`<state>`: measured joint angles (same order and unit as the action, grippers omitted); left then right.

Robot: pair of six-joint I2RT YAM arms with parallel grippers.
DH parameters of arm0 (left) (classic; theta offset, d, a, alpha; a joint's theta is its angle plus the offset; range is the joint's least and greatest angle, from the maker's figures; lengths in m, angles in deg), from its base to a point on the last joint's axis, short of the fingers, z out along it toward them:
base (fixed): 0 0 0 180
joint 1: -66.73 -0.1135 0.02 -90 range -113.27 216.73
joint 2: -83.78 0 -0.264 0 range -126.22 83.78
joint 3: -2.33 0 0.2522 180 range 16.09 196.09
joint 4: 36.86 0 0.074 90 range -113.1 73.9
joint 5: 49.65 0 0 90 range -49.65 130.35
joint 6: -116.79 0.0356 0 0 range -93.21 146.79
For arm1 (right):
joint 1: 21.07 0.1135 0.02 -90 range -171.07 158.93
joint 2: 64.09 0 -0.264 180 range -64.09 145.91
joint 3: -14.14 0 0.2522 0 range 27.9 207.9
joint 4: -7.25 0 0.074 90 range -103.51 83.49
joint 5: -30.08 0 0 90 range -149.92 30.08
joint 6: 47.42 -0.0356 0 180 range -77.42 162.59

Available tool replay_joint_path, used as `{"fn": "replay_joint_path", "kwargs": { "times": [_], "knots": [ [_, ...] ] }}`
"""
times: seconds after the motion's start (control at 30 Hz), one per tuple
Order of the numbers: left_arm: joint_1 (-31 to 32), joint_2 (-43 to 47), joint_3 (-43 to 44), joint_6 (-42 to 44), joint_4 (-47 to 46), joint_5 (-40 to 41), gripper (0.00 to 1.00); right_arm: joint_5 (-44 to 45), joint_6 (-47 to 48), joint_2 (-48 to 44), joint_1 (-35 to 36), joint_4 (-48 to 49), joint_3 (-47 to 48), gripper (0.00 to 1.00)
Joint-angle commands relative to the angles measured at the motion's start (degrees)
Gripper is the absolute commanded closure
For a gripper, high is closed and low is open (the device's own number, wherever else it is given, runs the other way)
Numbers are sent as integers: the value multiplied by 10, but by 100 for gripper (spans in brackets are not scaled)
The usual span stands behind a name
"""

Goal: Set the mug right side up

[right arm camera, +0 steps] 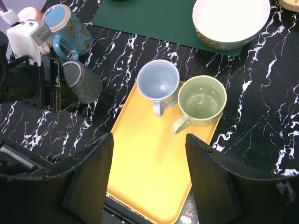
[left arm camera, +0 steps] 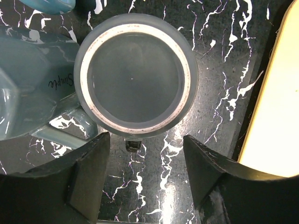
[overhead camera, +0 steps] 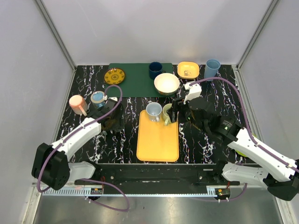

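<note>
— At the left end of the tabletop (overhead camera: 119, 144), what stands there?

— A peach mug (overhead camera: 78, 103). Just right of it is a blue mug (right arm camera: 70, 29) painted with butterflies, its base upward.

— And the mug that needs turning?

— The grey mug (left arm camera: 135, 79) sits just beside the blue one, on the bare marble left of the yellow tray (overhead camera: 158, 140). It is upside down. The left wrist view looks straight onto its flat base with the pale unglazed ring.

— Does the left tool have hold of it?

— No. The left tool (left arm camera: 147, 142) hangs directly over the grey mug and stands open, its tips at the near edge of the base. Nothing is clamped between them. Whether they touch the mug I cannot tell.

— What is on the tray?

— Two mugs stand upright at its far edge, touching side by side. The pale blue mug (right arm camera: 159, 84) is on the left and the green mug (right arm camera: 202, 100) on the right. Both handles point toward the near side.

— The right tool?

— The right tool (right arm camera: 148, 140) hovers above the tray, near the green mug. It is spread wide and holds nothing.

— And along the back?

— A green mat (overhead camera: 135, 81) carries a patterned plate (overhead camera: 114, 76) and a dark blue mug (overhead camera: 155, 70). A cream bowl (overhead camera: 167, 84) sits at the mat's right corner. Further right come a yellow dish (overhead camera: 188, 70) and a light blue cup (overhead camera: 212, 68).
</note>
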<state>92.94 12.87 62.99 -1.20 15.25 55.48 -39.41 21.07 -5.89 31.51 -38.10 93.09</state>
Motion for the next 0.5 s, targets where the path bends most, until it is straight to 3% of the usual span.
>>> {"fn": "replay_joint_path", "kwargs": {
  "times": [0.0, 0.47],
  "knots": [
    [-10, 2, 22, 21, -27, -4, 34, 8, 10, 1, 2, 14, -1, 31],
    [-25, -46, 33, 27, -59, -41, 67, 13, 8, 3, 2, 14, -10, 31]
  ]
}}
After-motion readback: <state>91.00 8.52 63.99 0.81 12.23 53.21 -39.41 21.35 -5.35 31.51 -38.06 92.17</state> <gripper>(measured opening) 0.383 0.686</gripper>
